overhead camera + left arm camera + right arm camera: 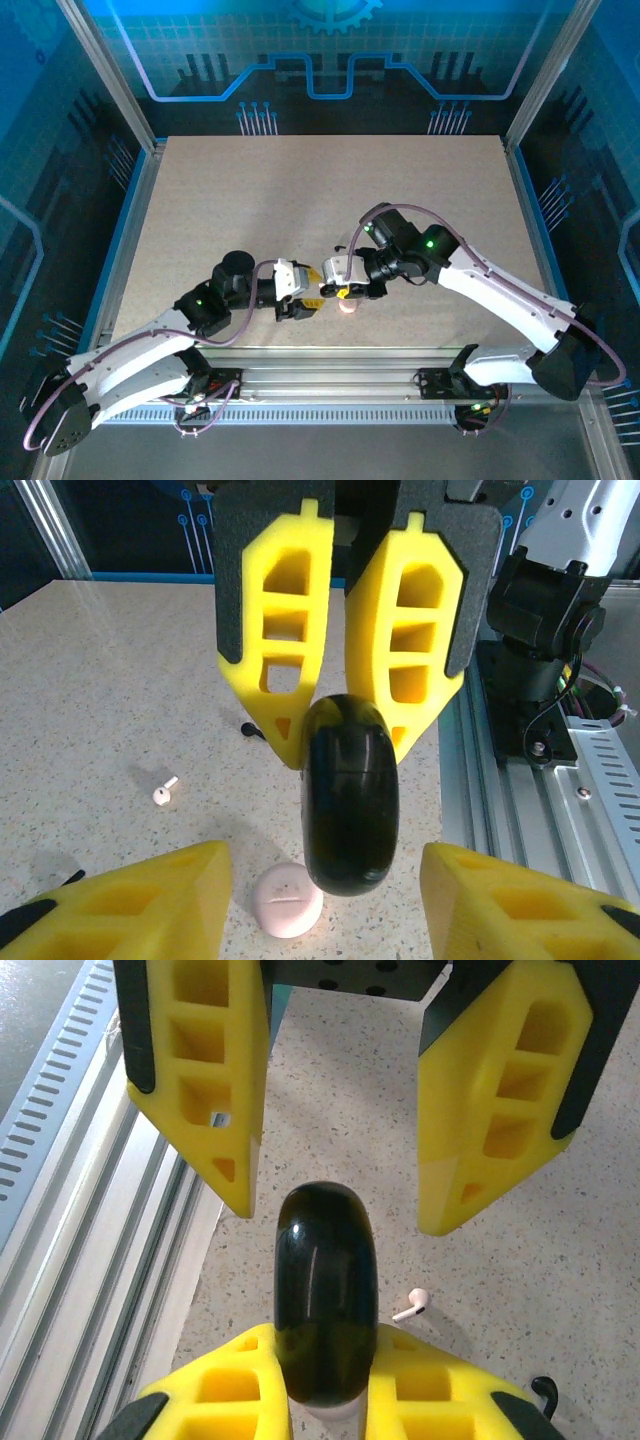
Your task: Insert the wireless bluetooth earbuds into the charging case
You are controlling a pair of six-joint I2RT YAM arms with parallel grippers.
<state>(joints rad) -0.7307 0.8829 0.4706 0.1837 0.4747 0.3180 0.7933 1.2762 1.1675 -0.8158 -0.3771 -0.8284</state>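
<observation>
Right wrist view: right claw (pixel 325 1348) clenched on the black case (pixel 326 1280), left claw (pixel 340 1203) released, fingers standing clear either side. Pale earbud (pixel 410 1305) and black earbud (pixel 543 1390) lie loose on the counter (pixel 570 1260). Nothing's inserted yet, by the look of it.

The white-and-black arms (pixel 510 300) carry mauve cables (pixel 410 207), green lights (pixel 430 241) and seemingly foam yellow fingers (pixel 290 630).

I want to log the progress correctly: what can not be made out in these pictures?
- Inside of the black case: both wrist views show its shell edge-on.
- One black earbud: left wrist view, mostly behind the left gripper.
- Pale earbud: top view, too small to pick out.
</observation>
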